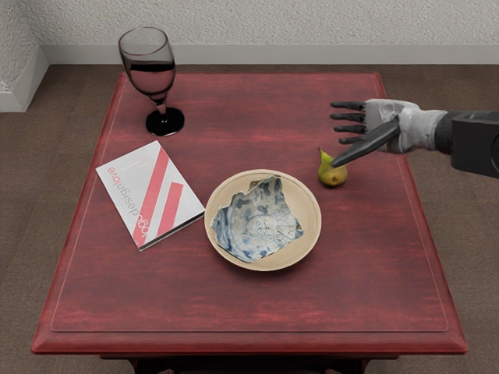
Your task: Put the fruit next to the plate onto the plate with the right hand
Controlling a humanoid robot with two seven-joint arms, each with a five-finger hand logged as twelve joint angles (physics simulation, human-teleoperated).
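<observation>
**Yellow-green small pear (332, 173) lying just off an open right hand (373, 127)**

Pear is sitting on the dark red wooden table (374, 265), just beside the round cream plate (309, 199) with blue patterning, at the plate's 2 o'clock. Its stem is tilting toward 11 o'clock. The grey five-finger right hand is hovering with fingers spread, gripping nothing; the pear is lying at its 7 o'clock, near the thumb tip.

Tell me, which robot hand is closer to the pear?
Right. The right hand is open, just up and right of the pear in the picture. The left hand is not in view.
</observation>
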